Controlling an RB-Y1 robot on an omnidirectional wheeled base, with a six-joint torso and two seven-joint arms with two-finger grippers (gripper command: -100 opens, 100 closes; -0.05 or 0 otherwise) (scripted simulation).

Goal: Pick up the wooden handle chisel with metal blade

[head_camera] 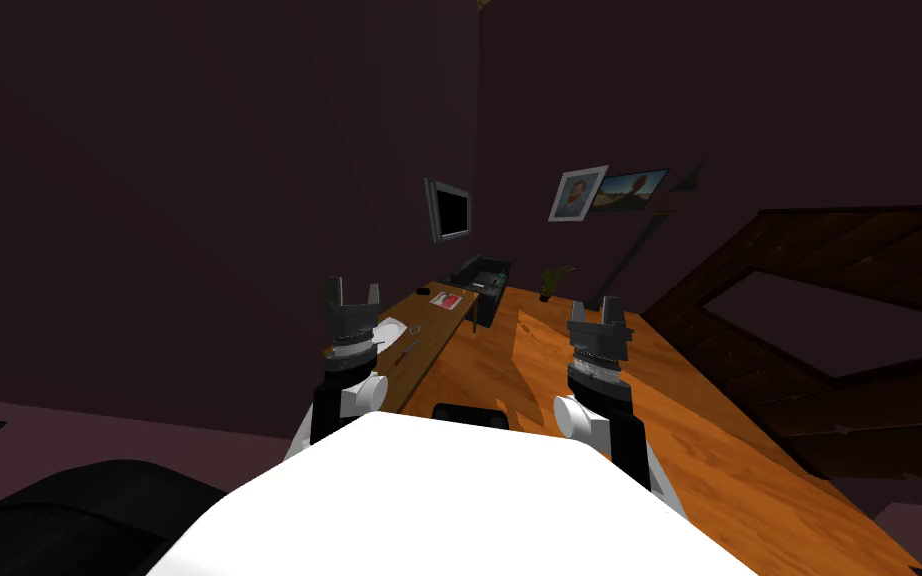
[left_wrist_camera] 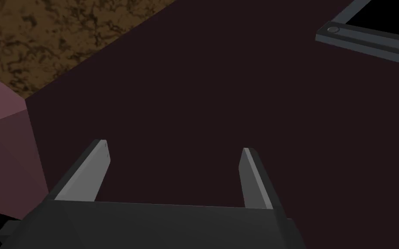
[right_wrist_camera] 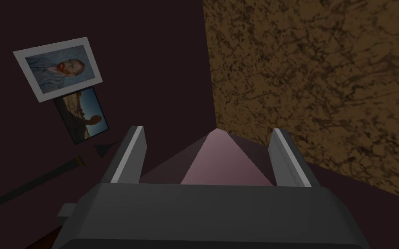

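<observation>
We are standing on an orange wooden floor (head_camera: pixel 589 400) beside a long wooden table (head_camera: pixel 441 328) that is running along the dark wall. We are holding the left gripper (head_camera: pixel 352 292) raised near the table's near end and the right gripper (head_camera: pixel 594 308) above the floor. Both have their fingers spread and are gripping nothing. A white plate (head_camera: pixel 390 330) is lying on the table. Just beside it is lying a slim dark tool, apparently the chisel (head_camera: pixel 410 349), too small to confirm.
</observation>
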